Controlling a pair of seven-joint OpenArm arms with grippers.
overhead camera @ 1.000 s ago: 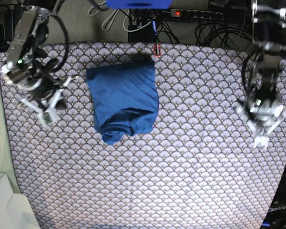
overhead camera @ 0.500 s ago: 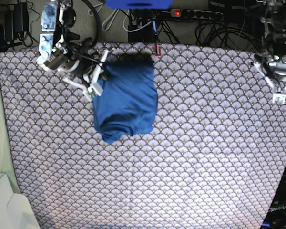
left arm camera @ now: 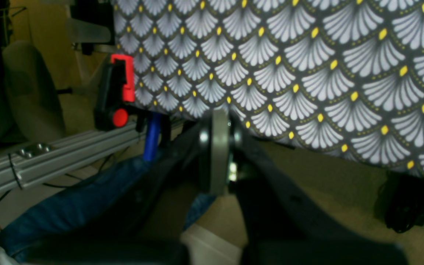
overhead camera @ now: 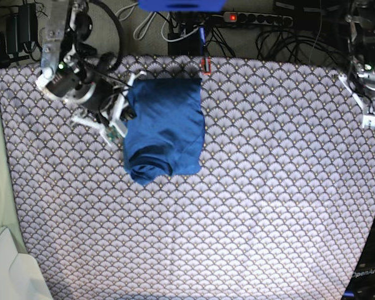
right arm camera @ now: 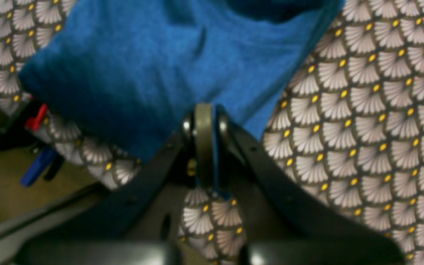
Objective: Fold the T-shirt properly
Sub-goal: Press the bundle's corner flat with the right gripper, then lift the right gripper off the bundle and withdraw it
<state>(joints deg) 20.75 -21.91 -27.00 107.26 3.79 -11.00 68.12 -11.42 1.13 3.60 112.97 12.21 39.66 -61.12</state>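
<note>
Covering the tabletop (overhead camera: 269,206) is a scallop-patterned grey-white cloth; on its far left part lies the folded medium-blue knit T-shirt (overhead camera: 165,128). Right end effector (right arm camera: 204,147) hovers shut near the shirt's edge. Left end effector (left arm camera: 217,147), pressed together, hovers at the tabletop's far right edge

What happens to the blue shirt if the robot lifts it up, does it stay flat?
Probably not. The T-shirt looks soft and already lies in rumpled folds, so it would likely droop and unfold. It seems light, since its fabric looks thin. It shouldn't roll or break.
</note>
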